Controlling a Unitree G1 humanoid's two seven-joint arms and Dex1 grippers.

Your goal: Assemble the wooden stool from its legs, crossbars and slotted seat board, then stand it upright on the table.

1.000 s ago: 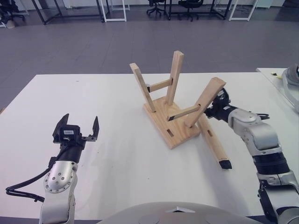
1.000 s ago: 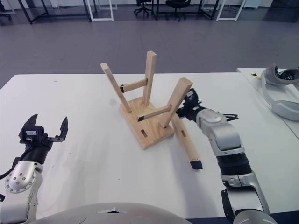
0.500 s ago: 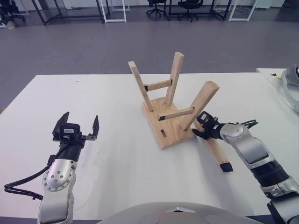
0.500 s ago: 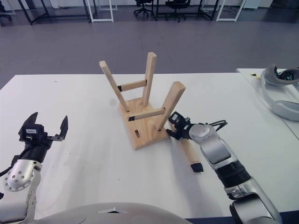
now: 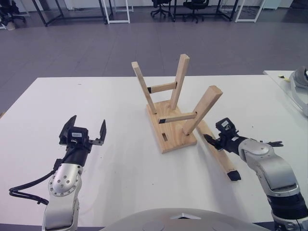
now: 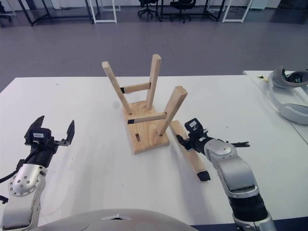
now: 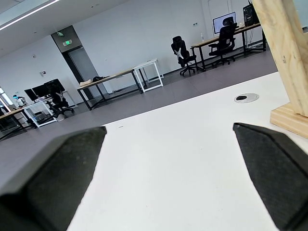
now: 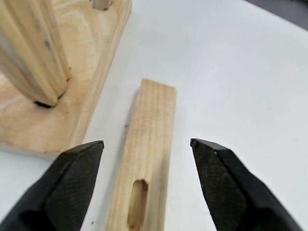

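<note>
Pale wooden stool (image 5: 169,108), upside down: its slotted seat board (image 5: 179,138) lies flat on the white table (image 5: 120,96), three legs up. The loose fourth leg (image 6: 195,164) lies just beside it, the right gripper (image 8: 145,143) part open astride it. Left gripper (image 5: 88,122) hangs released, well apart.

At four o'clock the right gripper (image 5: 215,132) hides part of the loose leg (image 5: 223,162); at three o'clock the edge cuts off a headset (image 5: 301,91).
</note>
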